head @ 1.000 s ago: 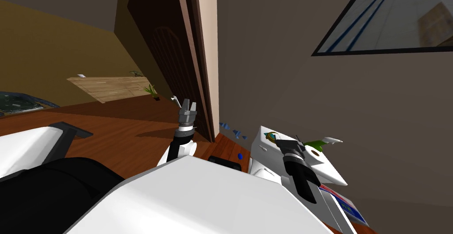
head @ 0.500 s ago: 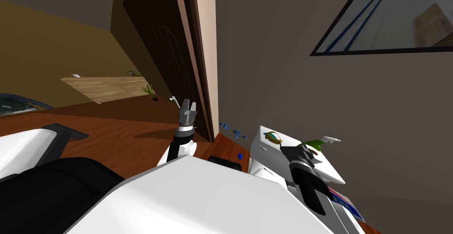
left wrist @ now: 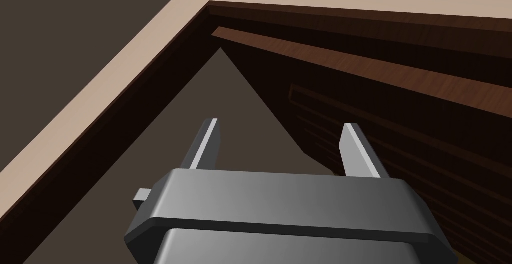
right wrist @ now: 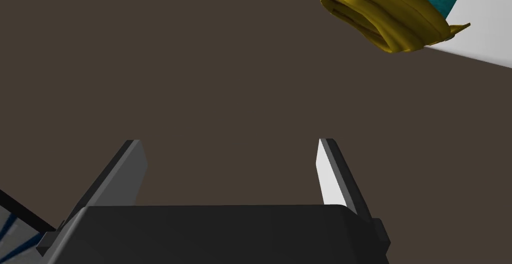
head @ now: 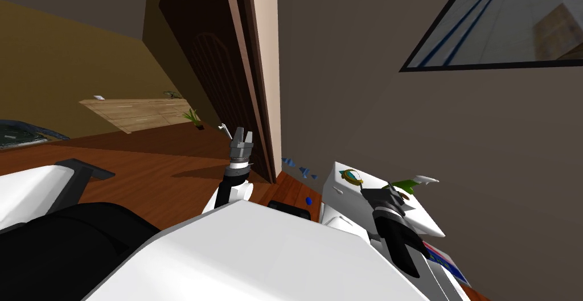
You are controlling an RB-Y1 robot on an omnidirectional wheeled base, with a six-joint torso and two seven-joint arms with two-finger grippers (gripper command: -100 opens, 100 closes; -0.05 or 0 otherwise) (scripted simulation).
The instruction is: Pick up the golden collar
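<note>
Fingers spread, the right gripper [right wrist: 228, 142] hung beside the golden collar [right wrist: 385, 19] at the white cabinet's [head: 427, 221] corner, likely readying a grasp; the left gripper [left wrist: 281, 124] idled, likewise spread.

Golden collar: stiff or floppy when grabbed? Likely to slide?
The golden collar looks like a folded, layered band: probably floppy. Thin, so likely light. It lies on a smooth white top, so a nudge from the open right tool may slide it.
</note>
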